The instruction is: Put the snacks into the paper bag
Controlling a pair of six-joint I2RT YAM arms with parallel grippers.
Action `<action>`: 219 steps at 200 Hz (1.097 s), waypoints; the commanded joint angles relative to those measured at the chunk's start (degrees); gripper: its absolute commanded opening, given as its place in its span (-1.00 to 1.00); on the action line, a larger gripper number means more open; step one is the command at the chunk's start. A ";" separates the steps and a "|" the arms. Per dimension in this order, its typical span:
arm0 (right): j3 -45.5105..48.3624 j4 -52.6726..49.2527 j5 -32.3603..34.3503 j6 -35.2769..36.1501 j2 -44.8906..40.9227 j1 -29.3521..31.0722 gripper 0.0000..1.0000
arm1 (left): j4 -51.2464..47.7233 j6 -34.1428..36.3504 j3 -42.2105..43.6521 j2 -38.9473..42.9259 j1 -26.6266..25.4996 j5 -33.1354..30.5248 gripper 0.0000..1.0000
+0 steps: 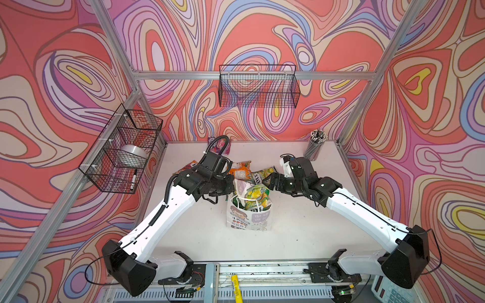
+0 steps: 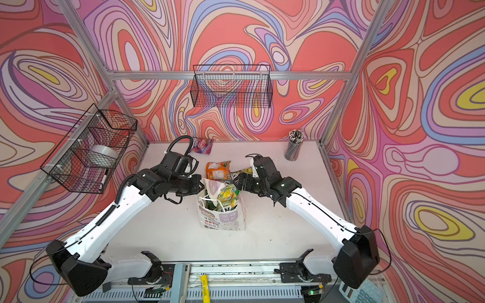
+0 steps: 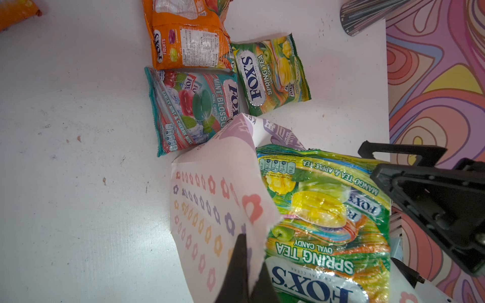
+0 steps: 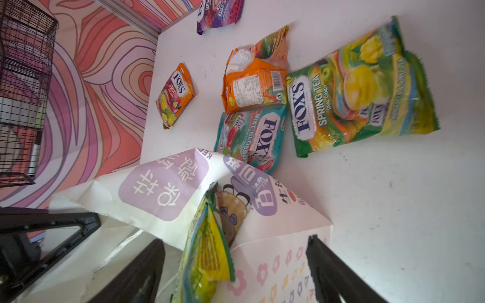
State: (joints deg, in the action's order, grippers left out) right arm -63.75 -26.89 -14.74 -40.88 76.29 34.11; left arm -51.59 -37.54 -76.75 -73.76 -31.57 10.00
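White paper printed with a cartoon face and purple blocks of Chinese text makes up your one paper bag point(image 1: 249, 219). It stands upright in the middle of the table point(image 1: 301, 236), between the two arms. You can count six packets in all. One of them, a green Spring Tea packet point(image 3: 322, 210), stands on edge in the bag's mouth with its upper part above the rim; whether more lie deeper inside cannot be told. The other five lie flat on the table behind the bag. There is an orange packet point(image 4: 252, 84) turned back side up, and a teal Mint Blossom packet point(image 4: 252, 139) just beside it, partly hidden by the bag's rim. A second Spring Tea packet point(image 4: 354, 97) lies just beside both of those. An orange Fruits packet point(image 4: 175, 94) lies off on its own, and a purple packet point(image 4: 219, 13) sits at the far edge by the wall. Your left gripper point(image 3: 246, 262) is pinched tight on the bag's flower-patterned side wall at the rim. Your right gripper point(image 4: 235, 241) has its jaws spread wide over the bag's mouth, one finger on each side of the standing green packet, and it grips nothing. Two black wire baskets hang on the walls, the back basket point(image 1: 258, 86) and the left basket point(image 1: 120, 152). A single cup of pencils point(image 1: 315, 147) stands at the far right corner.
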 commanded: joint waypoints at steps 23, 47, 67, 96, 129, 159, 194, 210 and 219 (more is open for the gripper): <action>0.25 8.03 -7.05 -2.85 2.25 0.20 -0.17 | -0.79 -0.13 0.64 1.07 -0.24 -0.91 -1.00; -0.45 8.23 -7.85 -3.25 1.46 0.25 -0.89 | -0.88 -0.26 0.19 1.16 -0.24 -1.02 -1.00; -2.14 6.36 -7.25 -2.15 -0.29 0.24 -1.00 | -1.09 -0.10 0.09 0.98 -0.24 -1.58 -1.00; -7.66 2.39 -6.09 1.30 -0.84 0.24 -1.00 | -1.93 0.03 -0.24 0.98 -0.24 -2.95 -1.00; -15.10 1.43 -4.73 4.35 0.58 0.21 -1.00 | -1.68 -1.21 0.37 3.62 -0.24 -5.20 -1.00; -23.34 -0.50 -1.82 7.62 3.37 0.09 -1.00 | -1.82 -2.16 2.03 6.55 -0.24 -7.20 -1.00; -35.03 -4.56 0.00 12.08 6.72 0.15 -1.00 | 0.07 -3.65 4.01 8.76 -0.24 -6.99 -1.00; -40.92 -6.10 -0.82 13.93 7.68 0.12 -1.00 | 1.29 -3.97 4.33 8.39 -0.24 -6.08 -1.00; -43.66 -6.34 -1.68 15.01 7.92 0.08 -1.00 | 1.46 -4.01 4.12 7.70 -0.24 -5.92 -1.00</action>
State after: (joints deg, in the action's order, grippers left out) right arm -99.98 -31.90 -16.01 -30.68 83.85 34.13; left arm -52.73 -40.34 -73.01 -66.08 -31.57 4.43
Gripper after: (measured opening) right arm 0.047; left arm 0.048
